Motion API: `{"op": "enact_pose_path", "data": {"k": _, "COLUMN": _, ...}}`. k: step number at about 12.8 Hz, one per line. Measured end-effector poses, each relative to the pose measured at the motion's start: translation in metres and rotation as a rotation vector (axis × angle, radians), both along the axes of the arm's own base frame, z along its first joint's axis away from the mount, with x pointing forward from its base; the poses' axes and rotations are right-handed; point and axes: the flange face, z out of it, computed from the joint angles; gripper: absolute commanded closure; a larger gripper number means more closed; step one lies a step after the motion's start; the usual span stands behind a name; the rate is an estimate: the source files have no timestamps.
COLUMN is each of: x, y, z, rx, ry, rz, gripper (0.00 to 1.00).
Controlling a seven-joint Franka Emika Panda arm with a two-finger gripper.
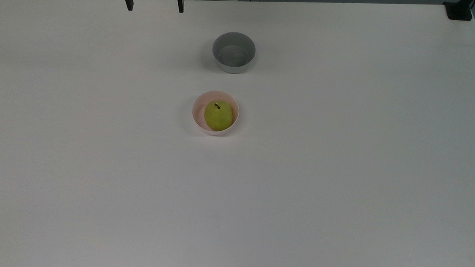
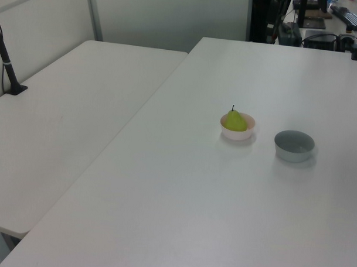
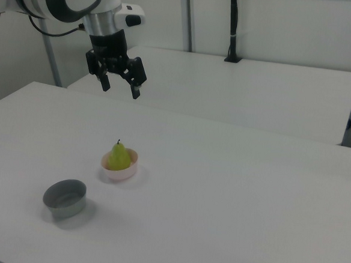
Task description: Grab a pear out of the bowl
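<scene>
A yellow-green pear (image 1: 218,115) (image 2: 235,120) (image 3: 119,156) with a short dark stem stands upright in the pale pink bowl (image 1: 197,108) (image 2: 237,134) (image 3: 119,174) near the middle of the white table. High above the table hangs my gripper (image 3: 121,91), open, with nothing between its black fingers. In the top view its fingertips (image 1: 129,6) poke in at the upper edge, left of the bowls. In the right view the gripper is well above the pear and beyond it.
A grey straight-sided bowl (image 1: 234,52) (image 2: 294,145) (image 3: 65,198) stands empty a short way from the pink one. A second white table (image 2: 62,118) adjoins this one. A black clamp (image 1: 459,10) sits at the table's corner, and a dark pole (image 3: 233,27) rises from the other table.
</scene>
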Motion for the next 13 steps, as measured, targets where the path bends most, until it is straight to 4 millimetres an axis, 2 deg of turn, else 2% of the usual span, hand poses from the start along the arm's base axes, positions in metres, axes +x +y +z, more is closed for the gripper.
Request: {"op": "enact_pose_path", "data": {"k": 13, "x": 0.0001, "y": 0.0012, "z": -0.0014, "rx": -0.001, "ry": 0.003, "rz": 0.013, "gripper": 0.00}}
